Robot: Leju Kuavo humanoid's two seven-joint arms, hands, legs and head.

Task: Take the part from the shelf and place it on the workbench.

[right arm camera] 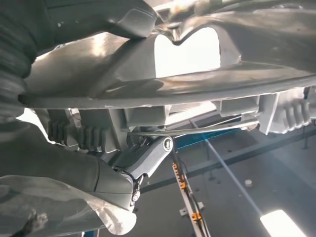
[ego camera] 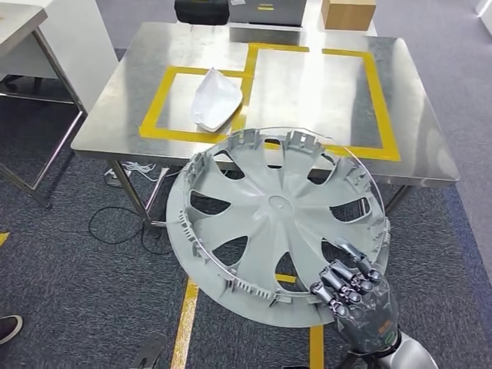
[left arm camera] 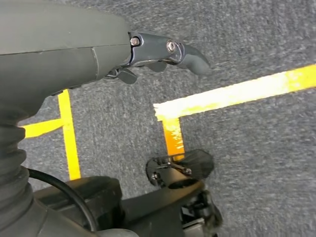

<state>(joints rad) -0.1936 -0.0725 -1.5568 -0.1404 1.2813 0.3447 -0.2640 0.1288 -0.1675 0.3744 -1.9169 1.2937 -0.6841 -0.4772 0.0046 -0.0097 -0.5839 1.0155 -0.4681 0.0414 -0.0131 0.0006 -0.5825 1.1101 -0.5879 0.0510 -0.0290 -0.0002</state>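
Head view. Right hand [ego camera: 354, 296] at 5 o'clock of frame, fingers curled over the rim of the part [ego camera: 273, 215], a large grey wheel cover with cut-out windows between its spokes. The hand grips the cover at its 5 o'clock edge; the cover is carried tilted, ribbed inner side toward the camera, a thin wire ring running round the rim clips.

The cover hangs in front of the near edge of the workbench [ego camera: 406, 146], a steel-topped table; the cover's 12 o'clock rim overlaps the bench edge in this view. Whether it touches the bench I cannot tell.

Bench top marked with yellow tape [ego camera: 380, 100] forming two rectangular bays. Left bay holds a white moulded piece [ego camera: 216, 98], lying at that bay's 3 o'clock side, partly on the tape. Right bay shows bare steel. At the bench's 12 o'clock edge: a black case [ego camera: 201, 11], a grey box [ego camera: 267, 19], a cardboard box [ego camera: 348, 13].

Right wrist view: grey thumb [right arm camera: 147, 158] pressed against the cover's smooth outer face.

Left wrist view: left hand [left arm camera: 164, 52] over grey carpet [left arm camera: 242, 163] with yellow floor lines [left arm camera: 231, 94]; the visible fingers lie loosely extended, nothing in them.

A shoe tip [ego camera: 8, 327] at 8 o'clock on the floor.
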